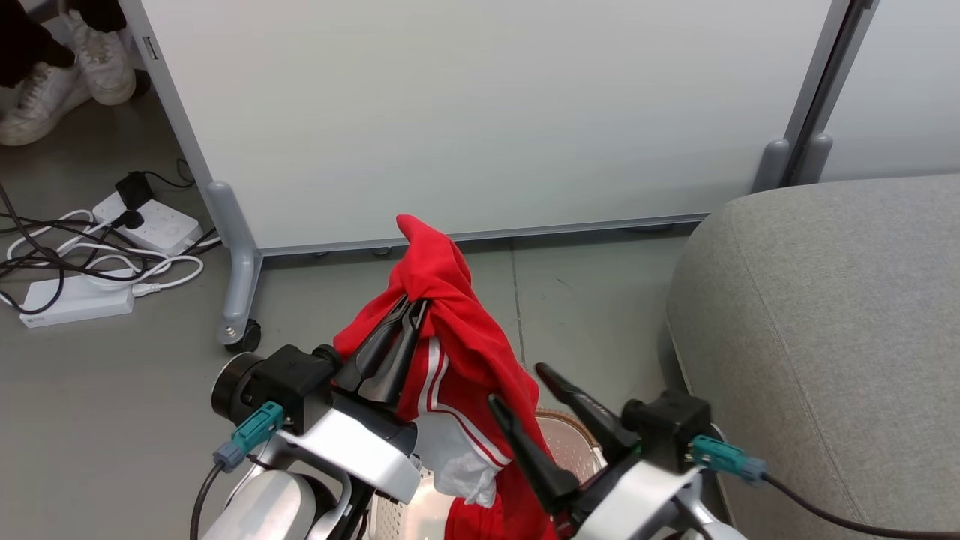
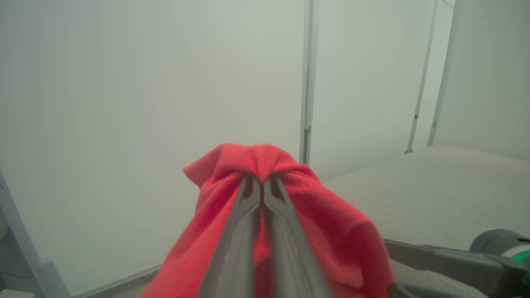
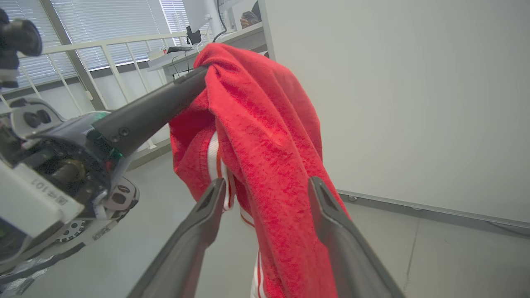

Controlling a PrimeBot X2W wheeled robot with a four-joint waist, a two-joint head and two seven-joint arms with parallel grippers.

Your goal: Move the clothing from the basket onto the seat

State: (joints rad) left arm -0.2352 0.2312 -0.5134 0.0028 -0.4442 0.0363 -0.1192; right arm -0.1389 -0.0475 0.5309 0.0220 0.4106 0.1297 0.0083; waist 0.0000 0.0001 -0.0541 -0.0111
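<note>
L claw (image 1: 411, 306) is clamped on the clothing (image 1: 450, 315). Fingers are pressed together w/ a red fold bunched over the tips, and the left wrist view shows the same: both fingers meet at the L claw tips (image 2: 261, 181), w/ clothing (image 2: 331, 231) draped over and down both sides. The garment is held up above the basket (image 1: 571, 417). It hangs as a long red drape w/ white stripes and a pale lining patch lower down. Its bottom end drops toward the basket mouth; can't tell if it touches inside.

R claw (image 1: 517, 384) is spread wide, gripping nothing, low and just right of the hanging cloth. In the right wrist view the R claw (image 3: 267, 184) has one finger either side of the drape; clothing (image 3: 265, 116) hangs between them, unpinched. The L claw (image 3: 202, 74) comes in from the left there, its tip buried in the top fold. R claw's fingers (image 2: 430, 253) show at the lower right of the left wrist view.

Seat (image 1: 825, 315) is grey, to the robot's right, near the basket, bare where seen; also behind the cloth at seat (image 2: 434, 186).

Bkgd: white panel (image 1: 480, 112) on a caster (image 1: 241, 335), grey floor (image 1: 585, 300), power strips (image 1: 150, 221) w/ tangled cables at far left, and a person's white shoes (image 1: 45, 97) in the top left corner.
</note>
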